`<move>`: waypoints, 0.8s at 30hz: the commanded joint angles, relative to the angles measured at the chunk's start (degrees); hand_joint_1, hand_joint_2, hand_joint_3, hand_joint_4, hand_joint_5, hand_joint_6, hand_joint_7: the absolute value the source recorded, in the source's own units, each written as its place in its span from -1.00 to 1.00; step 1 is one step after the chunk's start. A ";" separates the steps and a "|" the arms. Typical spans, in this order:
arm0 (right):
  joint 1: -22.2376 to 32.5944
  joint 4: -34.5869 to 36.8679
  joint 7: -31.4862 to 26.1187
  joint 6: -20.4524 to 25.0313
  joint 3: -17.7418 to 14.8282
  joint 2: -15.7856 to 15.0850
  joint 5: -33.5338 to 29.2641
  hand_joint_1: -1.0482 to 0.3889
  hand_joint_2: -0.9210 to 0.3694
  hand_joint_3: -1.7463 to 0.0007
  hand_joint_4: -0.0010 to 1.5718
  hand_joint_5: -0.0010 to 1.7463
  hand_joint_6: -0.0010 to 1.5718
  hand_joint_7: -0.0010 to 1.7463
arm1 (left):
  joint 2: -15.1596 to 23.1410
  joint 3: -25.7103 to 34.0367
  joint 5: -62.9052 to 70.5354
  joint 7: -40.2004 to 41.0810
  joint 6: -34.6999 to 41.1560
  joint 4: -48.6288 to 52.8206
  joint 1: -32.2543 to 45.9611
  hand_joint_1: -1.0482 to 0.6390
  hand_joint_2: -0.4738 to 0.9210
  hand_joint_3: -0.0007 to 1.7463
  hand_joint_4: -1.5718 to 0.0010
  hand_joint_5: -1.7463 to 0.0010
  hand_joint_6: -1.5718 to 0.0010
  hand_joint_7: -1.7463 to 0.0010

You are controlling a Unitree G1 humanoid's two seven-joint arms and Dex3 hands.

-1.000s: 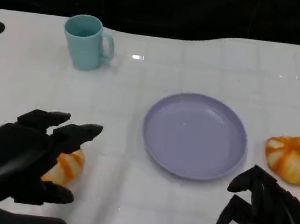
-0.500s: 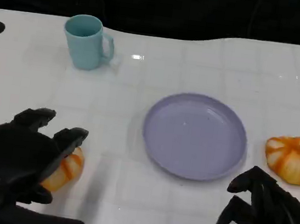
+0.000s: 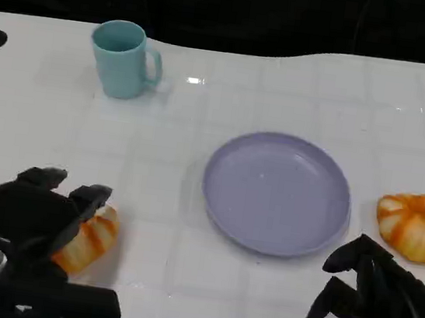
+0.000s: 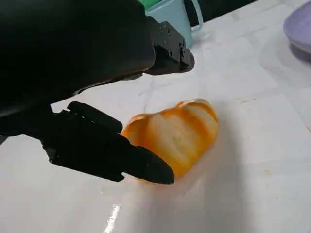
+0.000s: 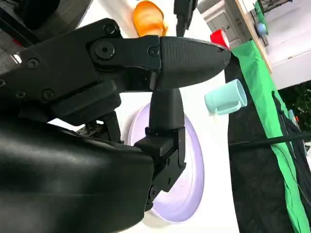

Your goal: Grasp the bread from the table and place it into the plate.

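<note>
Bread [image 3: 90, 238] lay near the tabletop's front left corner, left hand [image 3: 36, 218] over it, fingers apart, not clamped. Risk judged: the smooth loaf could skid away if fingers closed unevenly. Right hand [image 3: 374, 302] was empty, fingers nearly closed, beside the plate [image 3: 275, 192].

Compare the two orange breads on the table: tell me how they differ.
The bread by the left hand is elongated and lies near the table's front left; the bread by the right hand is rounder, pumpkin-like, and sits right of the purple plate. The left hand reaches over the first with its fingers around it; the right hand lies apart from the second. Both are orange with pale stripes and lie outside the plate.
</note>
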 commanded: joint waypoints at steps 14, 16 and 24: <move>0.54 -1.01 0.00 0.35 -0.41 -0.34 0.51 -0.27 -1.00 0.42 -0.26 1.00 -0.51 0.98 | -0.02 -6.48 -6.24 2.77 -0.89 22.56 -12.38 -0.34 1.00 -0.98 0.91 0.96 0.86 0.99; 0.49 -0.82 0.18 0.22 -0.39 -0.49 0.40 -0.27 -1.00 0.42 -0.26 1.00 -0.51 0.98 | -0.16 -7.31 -6.64 4.41 -1.70 24.97 -13.46 -0.37 1.00 -0.97 0.87 0.94 0.84 0.98; 0.71 -1.22 -0.19 0.38 -0.32 -0.30 0.39 -0.28 -1.00 0.44 -0.26 1.00 -0.50 0.98 | -0.64 -7.38 -12.68 7.96 -5.96 30.92 -14.92 -0.24 1.00 -0.87 0.61 0.85 0.61 0.92</move>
